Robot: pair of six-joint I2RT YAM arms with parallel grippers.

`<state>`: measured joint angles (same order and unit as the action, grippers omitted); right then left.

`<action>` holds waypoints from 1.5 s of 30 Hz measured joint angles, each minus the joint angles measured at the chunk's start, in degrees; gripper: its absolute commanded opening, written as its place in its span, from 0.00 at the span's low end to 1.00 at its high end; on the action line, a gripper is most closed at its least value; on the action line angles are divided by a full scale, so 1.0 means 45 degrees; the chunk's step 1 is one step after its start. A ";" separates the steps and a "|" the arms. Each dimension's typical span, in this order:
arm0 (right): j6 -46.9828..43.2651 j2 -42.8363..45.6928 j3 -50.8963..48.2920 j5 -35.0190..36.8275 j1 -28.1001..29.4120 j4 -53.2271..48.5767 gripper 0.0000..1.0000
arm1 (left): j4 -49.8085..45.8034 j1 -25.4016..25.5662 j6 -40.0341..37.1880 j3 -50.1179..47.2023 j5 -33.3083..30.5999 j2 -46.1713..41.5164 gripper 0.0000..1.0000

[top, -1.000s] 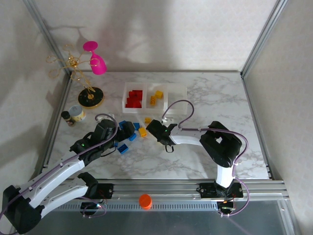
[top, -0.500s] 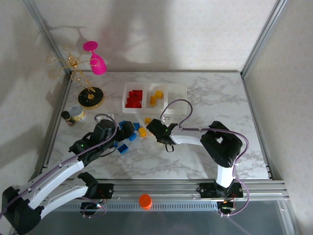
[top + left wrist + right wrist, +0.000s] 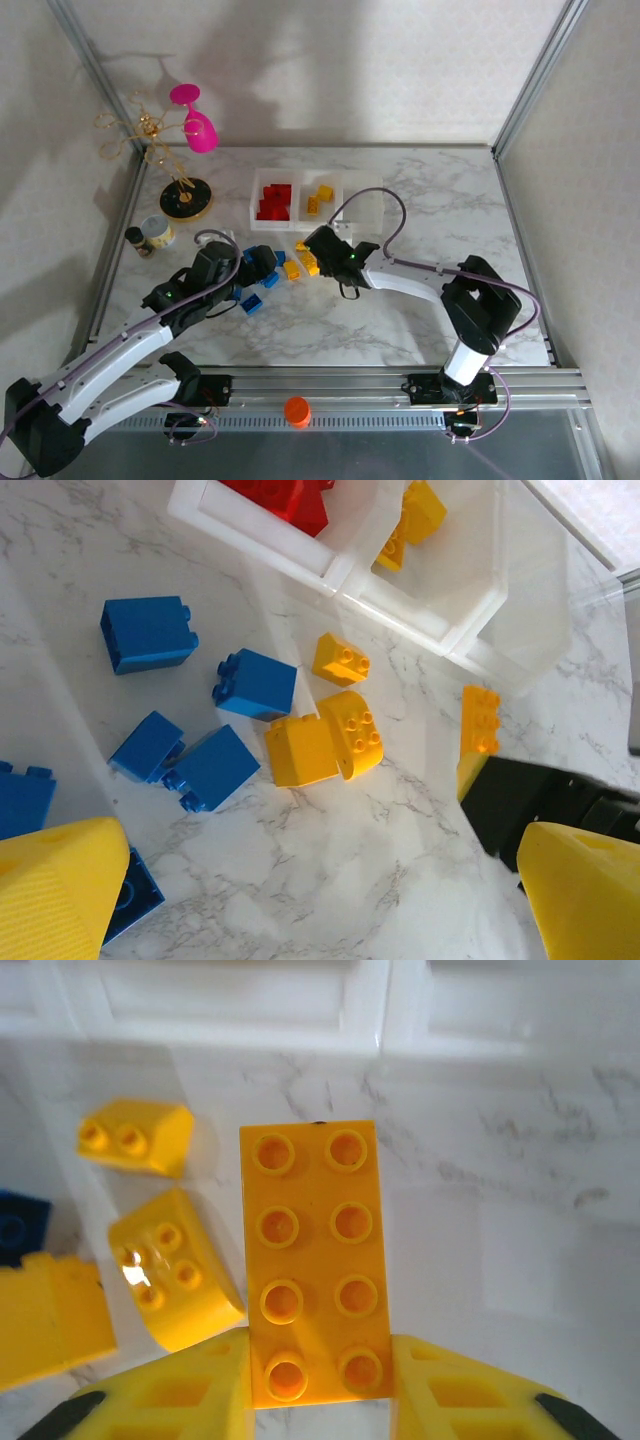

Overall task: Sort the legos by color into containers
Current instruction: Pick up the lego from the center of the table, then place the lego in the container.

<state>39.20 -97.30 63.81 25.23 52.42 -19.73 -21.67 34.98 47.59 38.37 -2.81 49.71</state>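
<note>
Right tool point(image 3: 318, 1388): pinching one end of a long yellow eight-stud lego point(image 3: 312, 1250), above the bench point(image 3: 520, 1260), just before the containers point(image 3: 299, 195). Left tool point(image 3: 320, 890): spread wide over loose blue legos point(image 3: 255, 683).

gold stand point(image 3: 186, 198) with pink pieces point(image 3: 200, 131) | small jar point(image 3: 157, 233) | orange cap point(image 3: 297, 410) on rail point(image 3: 380, 385) | marble table point(image 3: 430, 210)
</note>
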 measured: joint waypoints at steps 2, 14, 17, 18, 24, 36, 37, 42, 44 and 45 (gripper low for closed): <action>-0.0432 -0.0170 0.0651 -0.0087 -0.0403 0.0087 0.33 | 0.0044 0.0010 0.0000 0.0262 -0.0044 0.0291 1.00; -0.2710 -0.3968 0.5663 -0.1025 -0.2395 0.0971 0.35 | 0.0384 -0.0087 -0.0296 0.1214 -0.0709 0.1826 1.00; -0.3109 -0.5197 0.6960 -0.1331 -0.2744 0.0899 0.38 | 0.0607 -0.0257 -0.0432 0.1404 -0.0714 0.2093 1.00; -0.3220 -0.5464 0.7242 -0.1341 -0.2803 0.0884 0.39 | 0.0641 -0.0316 -0.0491 0.1457 -0.0714 0.2191 1.00; -0.3857 -0.6878 0.8869 -0.1894 -0.3104 0.0588 0.54 | 0.0714 -0.0559 -0.0675 0.1724 -0.0709 0.2696 1.00; -0.3866 -0.4575 0.6421 -0.2720 -0.2885 0.0631 0.57 | 0.0709 -0.0602 -0.0714 0.1753 -0.0525 0.1778 1.00; -0.3827 -0.4085 0.5960 -0.2691 -0.2735 0.0646 0.58 | 0.0685 -0.0573 -0.0714 0.1666 -0.0495 0.1622 1.00; -0.3366 -0.1938 0.3594 -0.2579 -0.1700 0.0933 0.60 | 0.0379 -0.0306 -0.0661 0.1161 -0.0262 0.1039 1.00; -0.3128 -0.1452 0.2793 -0.2531 -0.1273 0.1030 0.62 | 0.0228 -0.0170 -0.0573 0.0986 -0.0209 0.0879 1.00; -0.3031 -0.1282 0.2351 -0.2482 -0.1039 0.1127 0.63 | 0.0165 -0.0097 -0.0529 0.0889 -0.0204 0.0797 1.00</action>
<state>25.56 -103.07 74.39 14.06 47.75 -14.66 -20.93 34.54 45.21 42.37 -3.73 53.30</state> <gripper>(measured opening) 0.612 0.996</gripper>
